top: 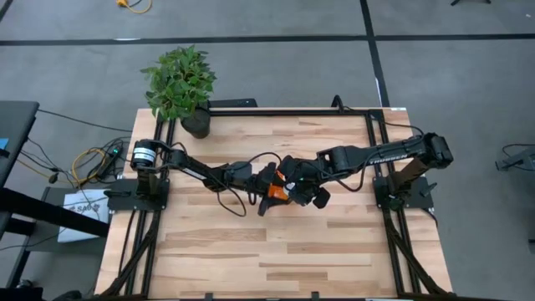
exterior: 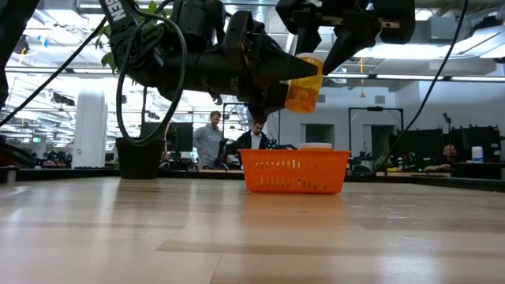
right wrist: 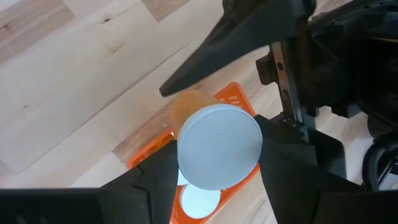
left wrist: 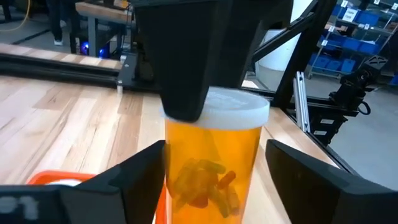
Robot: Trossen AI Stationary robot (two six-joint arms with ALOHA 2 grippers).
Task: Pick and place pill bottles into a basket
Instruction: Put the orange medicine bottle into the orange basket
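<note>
High view is looking straight down from above, taking in the whole table (top: 276, 251) and both arms. Low view is sitting at tabletop height, facing level across the wood into the room behind, fairly near the basket (exterior: 294, 171). Left wrist view is looking forward, very close on a pill bottle (left wrist: 213, 165) from the side. Right wrist view is looking down onto the same bottle's cap, basket below. Low and both wrist views are sharing that bottle and basket.

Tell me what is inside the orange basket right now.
At least one white-capped pill bottle lies inside the basket, below the raised bottle gripped by the right tool. Arms cover the rest, so no count.
</note>
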